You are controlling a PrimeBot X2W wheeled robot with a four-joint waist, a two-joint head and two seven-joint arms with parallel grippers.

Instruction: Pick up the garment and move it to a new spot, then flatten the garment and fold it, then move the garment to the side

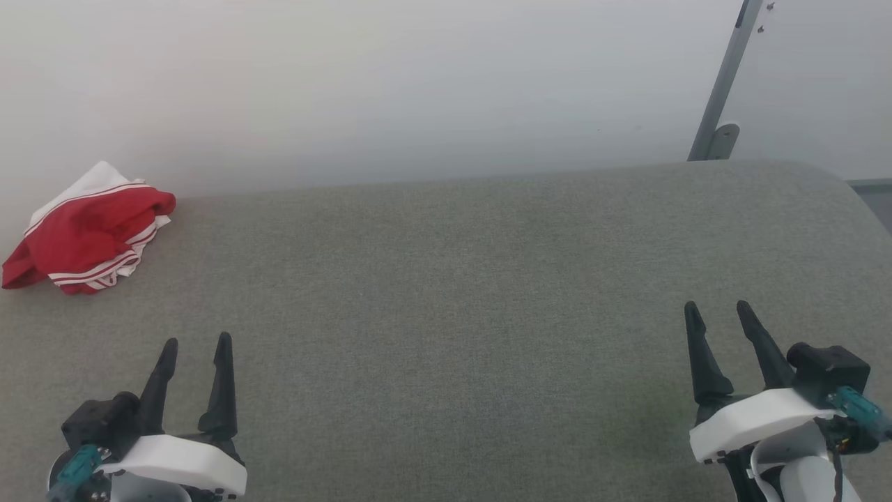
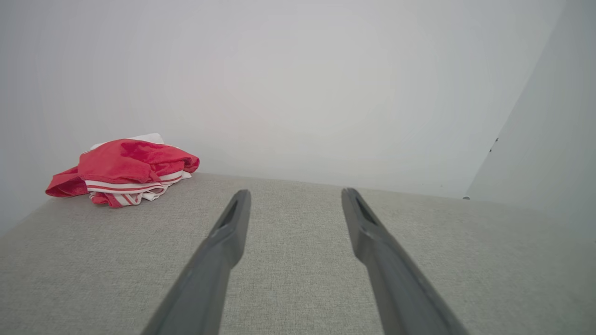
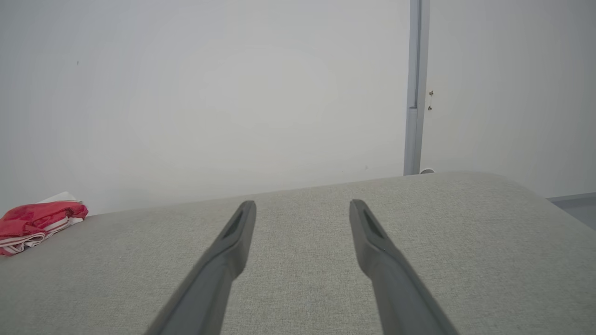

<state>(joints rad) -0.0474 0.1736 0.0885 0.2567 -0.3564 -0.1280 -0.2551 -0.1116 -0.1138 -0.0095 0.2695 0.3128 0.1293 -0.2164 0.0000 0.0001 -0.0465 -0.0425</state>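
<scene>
1. Far left: the garment point(image 1: 90, 233), a red shirt with white, red-striped trim bands, lies bunched in a loose heap. It sits at the far left corner of the grey fabric surface point(image 1: 446, 293), close against the white wall point(image 1: 390, 84). A white patch shows at the top of the heap.
2. Lower left: the left gripper point(image 1: 197, 339) points up the head view with its two dark fingers spread apart, gripping nothing. The garment lies ahead and to its left, well apart. In the left wrist view the heap sits up and left of the fingers, not touching them.
3. Middle: bare woven grey fabric, flat and even.
4. Lower right: the right gripper point(image 1: 716, 305) also has its fingers spread and holds nothing. It is well apart from the garment, which shows small at the left edge of the right wrist view.
5. Upper right: a grey metal post point(image 1: 725, 77) stands by the wall, behind the surface's rounded far corner.
</scene>
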